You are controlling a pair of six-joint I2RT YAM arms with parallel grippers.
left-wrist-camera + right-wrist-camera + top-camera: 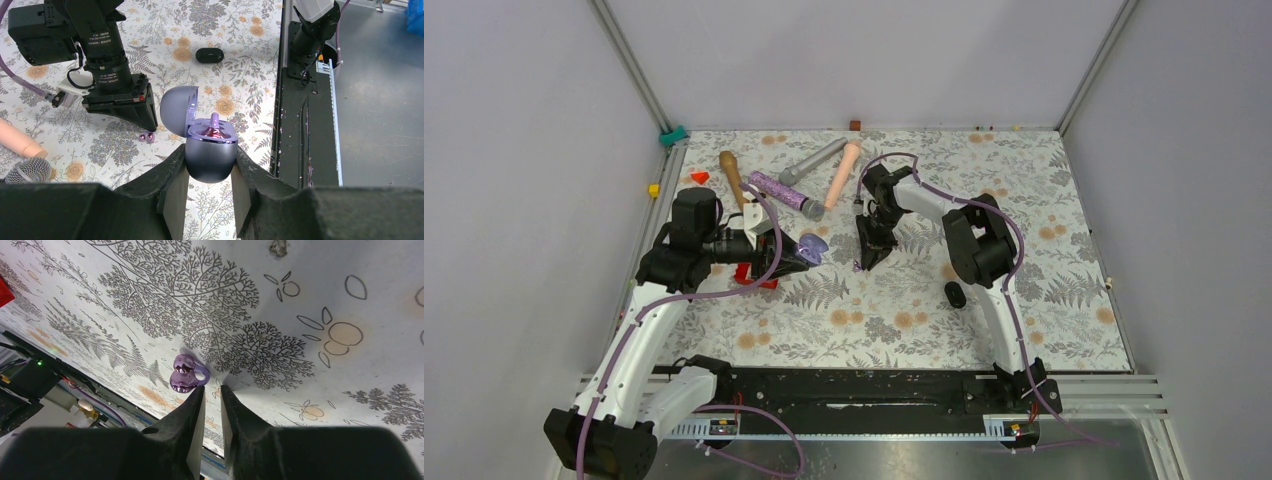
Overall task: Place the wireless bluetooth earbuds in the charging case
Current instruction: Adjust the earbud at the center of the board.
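Left wrist: left claw grips smooth lavender case, lid up; right claw nearly clenched, empty.

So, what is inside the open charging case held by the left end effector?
Inside the charging case, clamped by the left end effector, one purple earbud sits in a reddish well. The rim hides the well's depth and any second well.

case: lavender oval, lid open, upright, one purple bud seated inside
loose earbud: shiny purple, lying on floral cloth
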